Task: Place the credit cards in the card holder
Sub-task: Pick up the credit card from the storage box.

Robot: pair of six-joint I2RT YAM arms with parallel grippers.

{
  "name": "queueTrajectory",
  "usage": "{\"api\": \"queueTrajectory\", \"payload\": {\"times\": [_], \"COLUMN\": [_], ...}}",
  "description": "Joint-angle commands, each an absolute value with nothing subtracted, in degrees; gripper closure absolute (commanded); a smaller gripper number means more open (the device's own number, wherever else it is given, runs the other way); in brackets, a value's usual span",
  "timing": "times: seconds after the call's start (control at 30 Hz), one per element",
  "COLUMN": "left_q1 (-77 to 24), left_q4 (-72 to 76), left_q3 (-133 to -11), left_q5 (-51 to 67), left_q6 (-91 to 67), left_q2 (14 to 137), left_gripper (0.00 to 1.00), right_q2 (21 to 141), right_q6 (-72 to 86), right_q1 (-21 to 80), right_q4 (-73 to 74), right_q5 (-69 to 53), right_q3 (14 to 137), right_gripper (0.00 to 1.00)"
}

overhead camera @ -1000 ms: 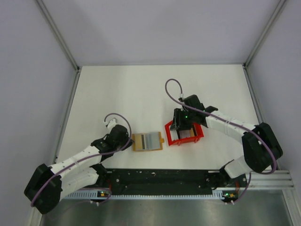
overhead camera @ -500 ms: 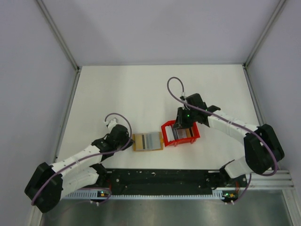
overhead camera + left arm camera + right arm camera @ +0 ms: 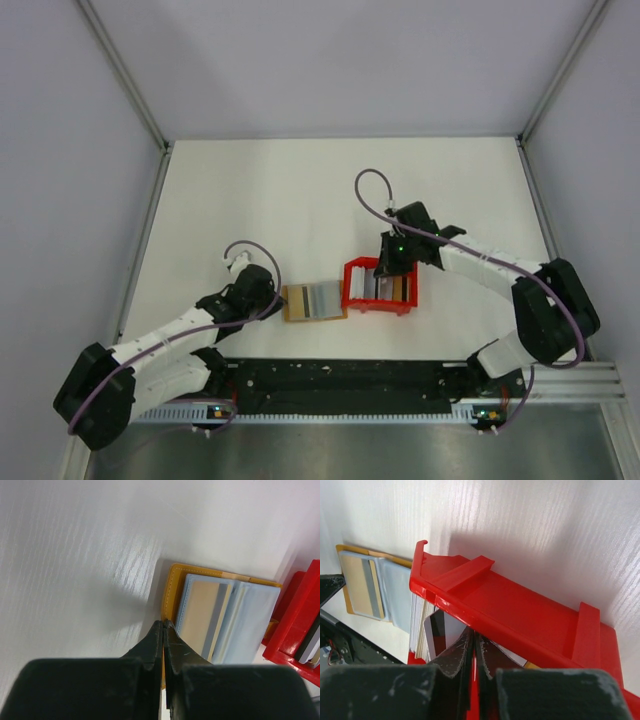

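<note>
Tray (image 3: 520,610) wall hides most cards (image 3: 439,630); tray is cut off at 4 o'clock. Left fingers (image 3: 150,652) cover holder's (image 3: 172,587) 6 o'clock edge.

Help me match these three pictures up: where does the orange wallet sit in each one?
Top view: the wallet lies low in the middle, just left of the red tray.
Left wrist view: right of centre, with the tray at the right edge.
Right wrist view: upper left, past the tray's left end.
Shared landmark: the red tray, beside the wallet in all three.
</note>
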State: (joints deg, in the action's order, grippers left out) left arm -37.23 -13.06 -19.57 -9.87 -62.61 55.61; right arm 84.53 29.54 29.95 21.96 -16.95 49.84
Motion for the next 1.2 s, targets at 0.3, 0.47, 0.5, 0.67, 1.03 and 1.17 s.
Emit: {"api": "queueTrajectory", "payload": {"times": [0.3, 0.47, 0.5, 0.67, 1.03, 1.17], "left_q1": [-37.0, -37.0, -37.0, -37.0, -37.0, -37.0], "left_q4": [-11.0, -10.1, -10.1, -10.3, -11.5, -12.0], "left_q3": [-19.4, -19.0, -19.0, -19.0, -19.2, -19.5], "left_q5": [-9.7, -9.2, -9.2, -9.1, -9.3, -9.1], "left_q6": [-61.5, -61.7, -61.6, -61.6, -61.4, -61.1], "left_q2": [55.7, 55.9, 55.9, 55.9, 55.0, 54.8], "left_gripper": [1.0, 1.0, 1.0, 1.0, 1.0, 1.0], "right_q2": [85.3, 84.3, 84.3, 83.6, 73.1, 70.8], "right_q6": [30.8, 31.3, 31.4, 32.1, 28.8, 29.9], "right_q1": [34.9, 35.9, 36.2, 36.9, 36.8, 36.8], "right_q4": [20.9, 21.1, 21.2, 22.0, 29.1, 29.3], "right_q5": [-11.1, -10.8, -11.0, -9.7, -2.0, -4.2], "right_q3": [48.6, 47.5, 47.5, 47.7, 54.2, 55.1], "right_gripper": [0.87, 0.82, 0.82, 0.96, 1.0, 1.0]}}
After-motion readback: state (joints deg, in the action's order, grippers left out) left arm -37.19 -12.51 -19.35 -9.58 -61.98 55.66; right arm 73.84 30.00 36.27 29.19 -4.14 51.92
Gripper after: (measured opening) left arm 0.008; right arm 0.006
